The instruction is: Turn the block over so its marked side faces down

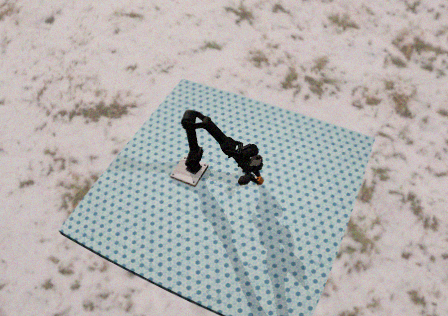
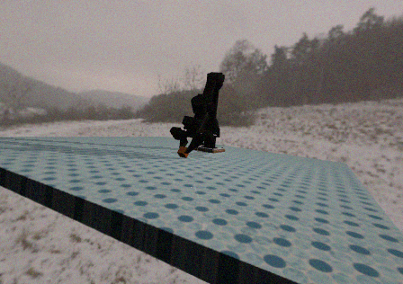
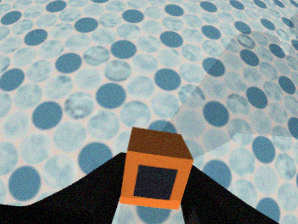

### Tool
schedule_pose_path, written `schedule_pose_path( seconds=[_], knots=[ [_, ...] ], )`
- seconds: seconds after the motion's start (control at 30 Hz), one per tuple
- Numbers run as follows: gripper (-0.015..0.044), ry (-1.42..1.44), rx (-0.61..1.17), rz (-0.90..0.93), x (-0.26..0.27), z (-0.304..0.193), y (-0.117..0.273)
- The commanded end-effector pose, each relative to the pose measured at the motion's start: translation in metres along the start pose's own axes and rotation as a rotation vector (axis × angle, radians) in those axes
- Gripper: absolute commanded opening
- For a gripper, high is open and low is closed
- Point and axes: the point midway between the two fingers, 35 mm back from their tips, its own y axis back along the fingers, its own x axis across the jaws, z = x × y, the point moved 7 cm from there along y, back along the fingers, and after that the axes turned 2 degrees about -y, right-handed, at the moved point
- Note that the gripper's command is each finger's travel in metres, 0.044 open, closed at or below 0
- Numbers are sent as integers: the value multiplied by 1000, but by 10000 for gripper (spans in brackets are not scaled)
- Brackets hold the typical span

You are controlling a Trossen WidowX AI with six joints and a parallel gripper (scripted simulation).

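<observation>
The block (image 1: 260,180) (image 2: 183,152) (image 3: 156,159) is small and orange, with a darker brown side at its top in the wrist view. Its marked side, with a dark square (image 3: 155,182), faces the wrist camera. My gripper (image 1: 257,179) (image 2: 183,149) (image 3: 153,164) is shut on the block, one black finger on each side. The block is tilted in the exterior view and appears held slightly above the table (image 1: 125,205) (image 2: 270,198) (image 3: 50,75); the exact gap is hard to tell. The side facing away from the wrist camera is hidden.
The arm's pale base plate (image 1: 182,175) (image 2: 216,150) stands on the table behind the gripper. The table has a blue dotted top and a dark edge (image 2: 112,222). Shadows of the arm stretch over the top. Snowy ground surrounds the table.
</observation>
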Motion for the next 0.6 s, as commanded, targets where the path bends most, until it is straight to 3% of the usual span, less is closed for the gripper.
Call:
schedule_pose_path(
  seconds=[0.0, 0.57],
  knots=[
    [0, 10, -54, -5, 0, -8, -7],
    [0, 3, -311, 4, -3, -38, -9]
  ],
)
